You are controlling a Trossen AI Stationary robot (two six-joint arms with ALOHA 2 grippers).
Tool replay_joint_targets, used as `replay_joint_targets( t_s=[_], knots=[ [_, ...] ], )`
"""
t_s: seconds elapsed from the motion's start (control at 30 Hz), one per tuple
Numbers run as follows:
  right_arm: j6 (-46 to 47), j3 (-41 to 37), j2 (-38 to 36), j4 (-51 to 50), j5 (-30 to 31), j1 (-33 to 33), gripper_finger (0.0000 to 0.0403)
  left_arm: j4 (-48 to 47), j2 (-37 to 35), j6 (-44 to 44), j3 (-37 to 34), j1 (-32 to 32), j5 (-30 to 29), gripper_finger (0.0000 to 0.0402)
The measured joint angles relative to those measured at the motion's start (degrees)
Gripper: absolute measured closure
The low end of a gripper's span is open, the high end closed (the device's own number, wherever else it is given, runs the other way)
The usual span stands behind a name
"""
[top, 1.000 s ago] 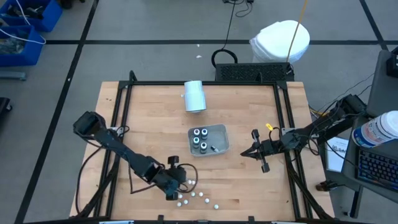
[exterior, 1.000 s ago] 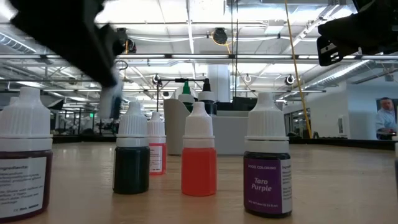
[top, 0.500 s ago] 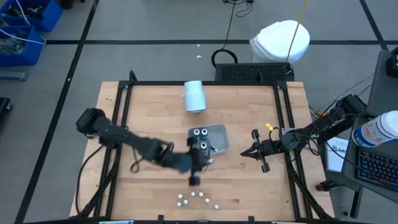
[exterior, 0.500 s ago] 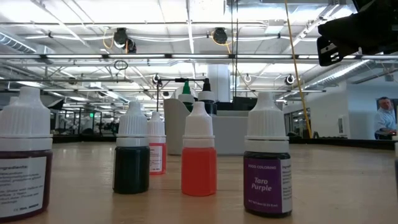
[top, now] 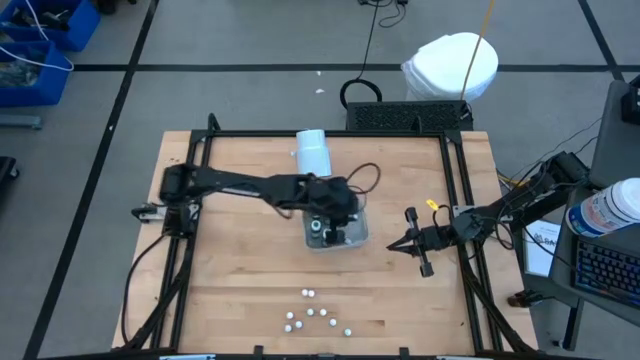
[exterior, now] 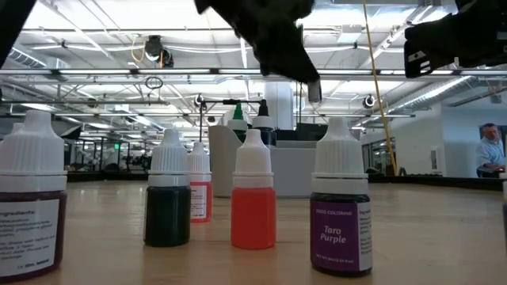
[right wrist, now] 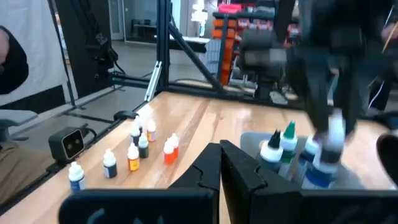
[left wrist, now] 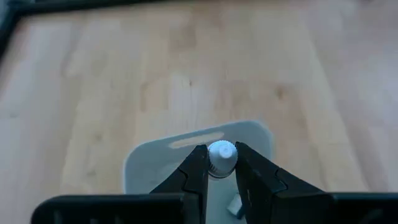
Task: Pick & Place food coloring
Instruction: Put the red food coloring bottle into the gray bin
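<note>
Step in hand: the place half of a pick-and-place. The left gripper (left wrist: 217, 169) is clamped on the white cap of one small bottle (left wrist: 222, 155) and hangs over the grey tray (top: 357, 232) at mid-table. In the left wrist view the tray's pale floor sits right beyond the held cap. In the right wrist view the bottle hangs above the tray, just beside the bottles already standing there, not yet down.

Already in the tray: a few bottles with white or green tops (right wrist: 281, 144). How many, I can't count; the arm covers part of the tray from above.

Still to move: a loose cluster of small bottles (top: 312, 315) near the front edge of the table, well apart from the tray. From the low view these are white-capped droppers in dark green, red-orange, orange and purple.

Next move, as I judge it: lower straight down into a free spot of the tray, clear of the standing bottles, then open and lift. The risk is clipping a neighbour and tipping it.

The right gripper (top: 397, 245) waits to the right of the tray, fingers closed on nothing.

Readable text: the purple bottle (exterior: 341, 207) reads "FOOD COLORING" and "Taro Purple". The other labels are too small or cut off.

A white cylinder (top: 313, 154) lies at the back of the table, untouched.
</note>
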Motion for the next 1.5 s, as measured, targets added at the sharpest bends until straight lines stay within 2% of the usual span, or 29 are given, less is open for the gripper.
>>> replay_joint_targets(
  t_s=[0.17,0.3,0.4,0.47,0.53,0.6,0.8,0.97,1.2,1.5],
  knots=[
    [-1.36,0.00,-0.01,-0.13,-0.02,0.00,0.0401,-5.46,5.26,3.96,3.75,0.11,0.70,0.0337],
    [-1.36,0.00,-0.01,-0.11,0.09,0.00,0.0401,-0.55,5.05,-2.43,2.66,-0.19,0.07,0.0337],
    [-1.36,0.00,-0.01,0.13,1.74,-0.02,0.0401,1.01,5.11,-8.36,2.07,-1.13,-5.82,0.0337],
    [-1.48,0.00,-0.01,0.10,2.97,-0.04,0.0401,0.82,5.14,-8.86,2.06,-1.81,-10.42,0.0337],
    [-1.77,0.00,-0.01,0.11,2.98,-0.04,0.0401,-0.59,5.12,-6.65,2.06,-2.01,-11.92,0.0337],
    [-1.78,0.00,-0.01,0.11,2.93,-0.04,0.0401,-2.21,5.12,-0.76,2.06,-1.70,-9.67,0.0337],
    [-2.35,0.00,-0.01,0.12,2.95,-0.04,0.0401,-2.62,5.14,14.82,2.06,0.76,2.53,0.0337],
    [-2.25,0.00,-0.01,0.11,2.93,-0.04,0.0401,-1.94,6.11,19.04,2.13,3.86,13.63,0.0337],
    [-1.84,0.00,0.02,-0.35,2.93,-0.04,0.0401,-2.05,9.11,23.79,2.00,5.01,14.24,0.0337],
    [-1.95,0.00,0.19,-0.18,2.94,-0.02,0.0401,-0.38,10.53,22.60,2.04,5.49,13.85,0.0336]
  ],
)
